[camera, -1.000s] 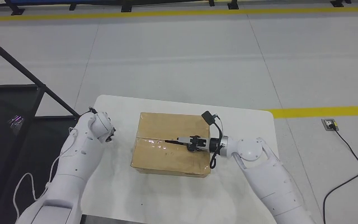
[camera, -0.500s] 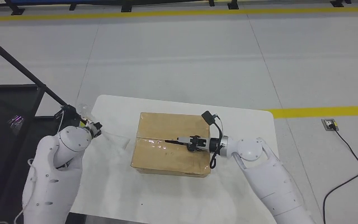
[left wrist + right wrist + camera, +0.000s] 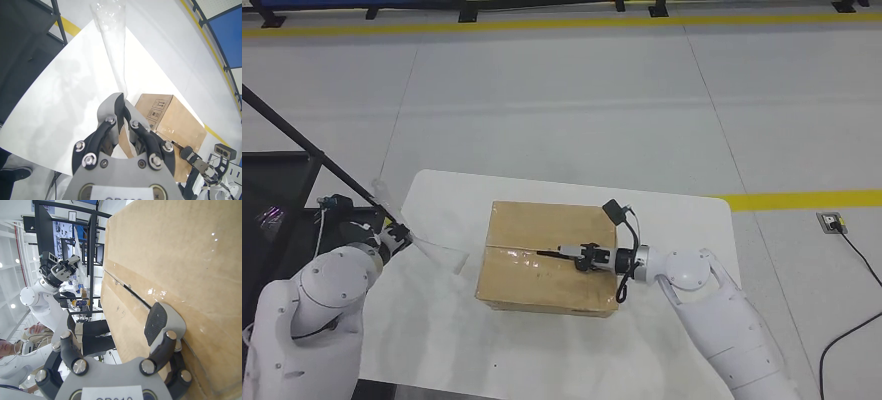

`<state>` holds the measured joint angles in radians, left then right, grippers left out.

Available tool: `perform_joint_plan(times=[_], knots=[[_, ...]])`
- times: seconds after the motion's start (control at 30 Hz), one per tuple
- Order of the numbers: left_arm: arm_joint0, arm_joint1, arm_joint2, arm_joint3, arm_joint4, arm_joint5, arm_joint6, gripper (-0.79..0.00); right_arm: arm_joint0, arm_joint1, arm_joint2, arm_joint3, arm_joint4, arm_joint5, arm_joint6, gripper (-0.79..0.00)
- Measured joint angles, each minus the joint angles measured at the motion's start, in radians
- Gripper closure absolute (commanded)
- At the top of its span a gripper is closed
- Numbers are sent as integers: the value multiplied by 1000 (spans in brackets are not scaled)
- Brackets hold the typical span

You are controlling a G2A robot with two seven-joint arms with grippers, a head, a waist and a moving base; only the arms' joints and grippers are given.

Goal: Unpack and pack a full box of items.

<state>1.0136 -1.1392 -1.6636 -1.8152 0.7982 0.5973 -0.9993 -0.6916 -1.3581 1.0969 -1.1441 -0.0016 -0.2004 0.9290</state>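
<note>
Top view: the cardboard box point(image 3: 542, 265) sits mid-counter point(image 3: 672, 215), flaps down. The right end effector point(image 3: 587, 257) lies on the box's top at the centre seam. The left end effector point(image 3: 397, 237) is well away from the box's left side, and a clear tape strip point(image 3: 437, 247) trails from it toward the box. I cannot tell whether the strip still clings there.

Left wrist view: the left end effector point(image 3: 122, 106) is pressed together, pinching the tape strip point(image 3: 113, 47). The box point(image 3: 170, 117) is behind it.

Right wrist view: the right end effector point(image 3: 113, 321) is spread, with one pad point(image 3: 156, 323) on the box point(image 3: 170, 256) beside a dark slit in the seam.

Judging by this, only the untaping is under way. Opening, unpacking and repacking are all left.

A second ago the left arm was close beside the box. It has since swung outward, drawing the strip with it. The right arm has kept still.
</note>
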Motion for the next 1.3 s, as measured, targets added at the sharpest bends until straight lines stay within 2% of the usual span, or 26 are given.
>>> perform_joint_plan(times=[0.07, 0.2, 0.3, 0.4, 0.53, 0.73, 0.83, 0.97, 1.1, 1.3], knots=[[7, -4, -9, -18, -68, -37, 27, 0, -8, -1, 7, -19, 22, -28, -32, -785], [40, -9, -82, -89, -262, -118, 85, 0, -59, 1, 43, -89, 105, -146, -112, -785], [59, -12, -135, -115, -404, -144, 101, 0, -107, 4, 70, -145, 157, -223, -160, -785], [73, -16, -182, -135, -549, -166, 120, 0, -139, 6, 91, -176, 184, -247, -201, -785], [97, -22, -225, -138, -736, -213, 148, 0, -136, 6, 90, -174, 183, -245, -195, -785], [97, -21, -223, -138, -718, -211, 147, 0, -143, 6, 78, -194, 160, -243, -204, -785], [109, -23, -201, -141, -732, -214, 168, 0, -162, 1, 35, -269, 62, -261, -253, -785], [100, -24, -143, -166, -739, -173, 228, 0, -174, -3, 1, -334, -59, -276, -320, -785], [94, -28, -84, -187, -748, -136, 306, 0, -174, -2, 2, -330, -42, -273, -309, -785], [82, -29, -21, -190, -764, -107, 354, 0, -180, -11, -36, -353, -34, -303, -346, -785]])
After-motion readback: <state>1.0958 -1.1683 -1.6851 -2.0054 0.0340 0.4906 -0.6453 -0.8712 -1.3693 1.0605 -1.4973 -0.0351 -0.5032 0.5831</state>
